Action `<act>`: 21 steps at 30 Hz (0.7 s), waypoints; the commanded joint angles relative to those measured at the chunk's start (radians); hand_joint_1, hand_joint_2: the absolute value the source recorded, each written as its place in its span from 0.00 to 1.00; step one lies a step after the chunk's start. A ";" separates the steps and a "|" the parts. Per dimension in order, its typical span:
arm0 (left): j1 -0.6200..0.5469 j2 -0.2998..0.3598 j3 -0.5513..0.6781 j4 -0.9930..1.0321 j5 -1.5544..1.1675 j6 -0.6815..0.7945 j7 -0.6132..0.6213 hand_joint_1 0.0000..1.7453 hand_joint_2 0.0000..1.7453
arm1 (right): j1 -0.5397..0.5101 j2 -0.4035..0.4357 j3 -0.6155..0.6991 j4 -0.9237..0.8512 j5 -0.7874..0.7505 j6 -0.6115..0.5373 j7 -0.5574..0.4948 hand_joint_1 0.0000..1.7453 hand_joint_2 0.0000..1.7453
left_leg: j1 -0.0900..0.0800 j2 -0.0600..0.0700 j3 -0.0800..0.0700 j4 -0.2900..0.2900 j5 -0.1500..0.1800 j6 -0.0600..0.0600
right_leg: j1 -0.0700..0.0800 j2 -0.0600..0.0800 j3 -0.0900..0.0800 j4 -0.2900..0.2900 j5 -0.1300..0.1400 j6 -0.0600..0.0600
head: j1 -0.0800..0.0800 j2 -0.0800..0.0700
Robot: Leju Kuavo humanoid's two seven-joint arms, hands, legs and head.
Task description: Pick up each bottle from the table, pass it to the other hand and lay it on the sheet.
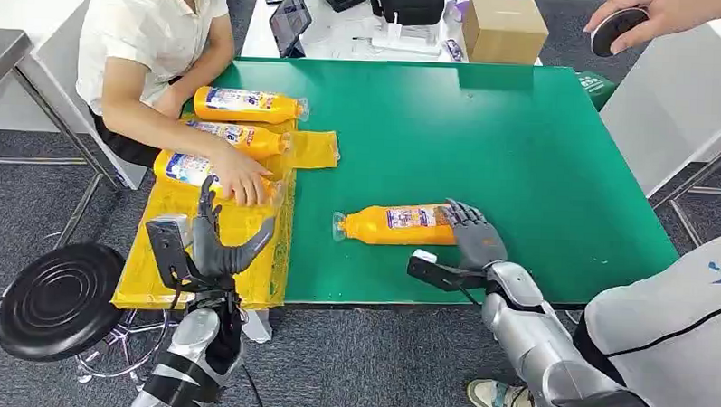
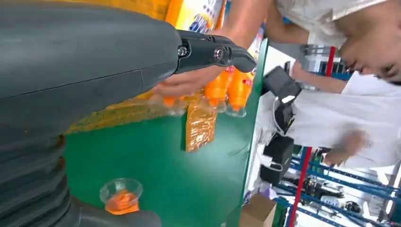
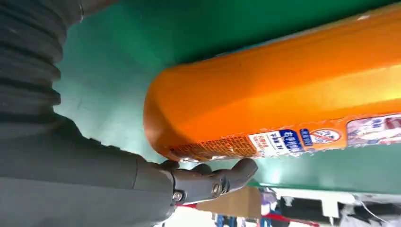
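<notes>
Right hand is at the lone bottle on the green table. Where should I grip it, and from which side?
Grip the bottle around its wide base end, where the right hand already sits. It lies on its side, cap pointing toward the yellow sheet, so come down from above and wrap the round body across its width; the neck end narrows, likely less secure.

Person: white shirt [image 1: 141, 33], seated at the worktop's far-left corner
Stool: round black seat [image 1: 59, 299], on grey carpet
Cardboard box: [image 1: 504, 28] on the white desk beyond
Tablet: [image 1: 290, 20] propped at the desk's left end
Second person: hand [image 1: 658, 17] holding a dark round object
</notes>
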 commanded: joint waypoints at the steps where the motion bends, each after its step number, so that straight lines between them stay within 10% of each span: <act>1: -0.075 0.002 -0.056 0.112 0.001 -0.015 0.010 0.00 1.00 | -0.105 0.040 0.014 0.127 -0.001 0.036 0.028 0.00 1.00 | 0.000 0.002 0.002 0.000 -0.001 -0.002 | 0.001 0.001 0.001 0.001 0.000 -0.002 | 0.000 0.000; 21: -0.087 0.008 -0.075 0.096 -0.018 -0.016 0.023 0.00 1.00 | -0.157 0.081 0.110 0.117 0.103 -0.002 0.086 0.00 1.00 | 0.000 0.002 0.001 0.000 -0.001 -0.002 | 0.000 0.001 0.000 0.001 0.000 -0.002 | 0.000 0.000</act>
